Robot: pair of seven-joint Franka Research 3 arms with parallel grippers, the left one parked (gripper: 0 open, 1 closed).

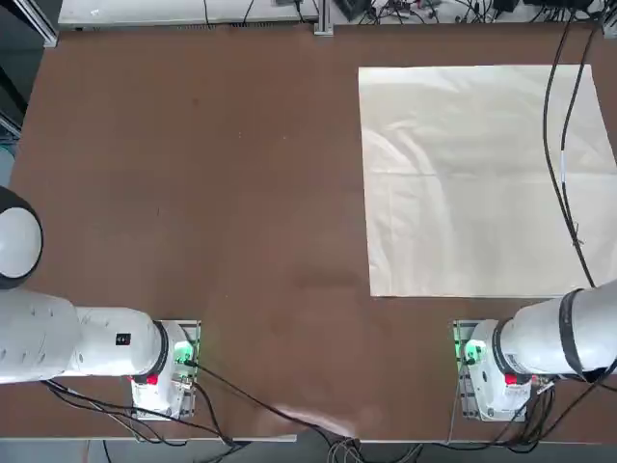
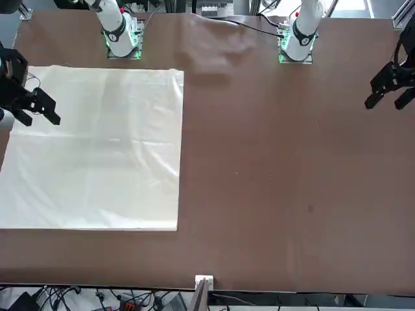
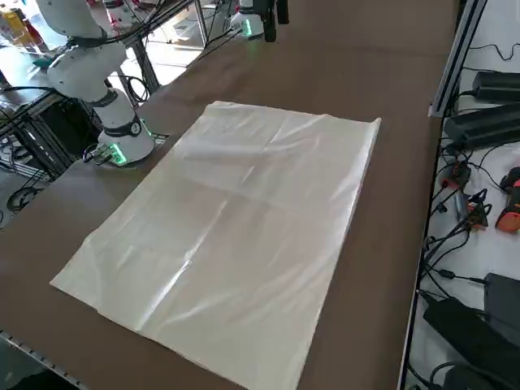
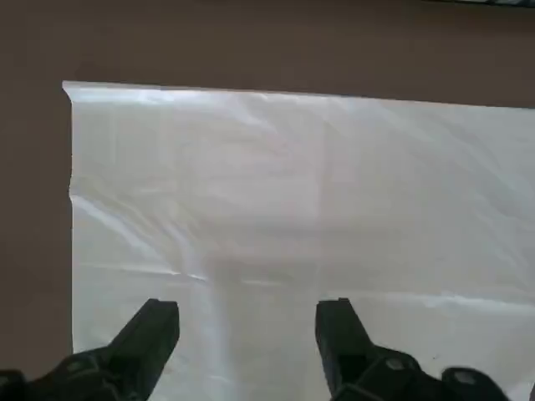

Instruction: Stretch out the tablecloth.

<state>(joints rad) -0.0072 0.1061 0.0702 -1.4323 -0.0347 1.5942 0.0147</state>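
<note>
— Where is the cloth lying?

— The large cream-beige tablecloth of thin, softly creased fabric (image 1: 487, 178) lies spread flat on the brown counter (image 1: 212, 193), in the half on the working right arm's side. Seen from overhead, it takes up the right part of the surface, running toward the right edge, with its near edge just ahead of that arm's white base with the green light (image 1: 477, 362). All its edges that show look straight, and one far corner is sharp and square in the wrist view.

— Is anything on it?

— Nothing rests on the sheet itself. From above, a thin black cable (image 1: 559, 164) crosses over its right part, hanging from the arm rather than lying on the fabric, as far as I can tell. Shallow folds and a few slanting wrinkles run across the sheet.

— And the claw?

— The right arm's black two-finger claw (image 4: 247, 330) hangs above the tablecloth, pointing down at it, released: its two fingers (image 4: 155, 330) stand wide apart with only cloth showing in the gap, and they grip nothing. From across the counter the claw sits at the sheet's outer side, clear of the fabric.

— Beyond the counter?

— Cables and dark power bricks (image 3: 487, 106) lie along a white ledge beside the counter's far edge in the side view.
</note>
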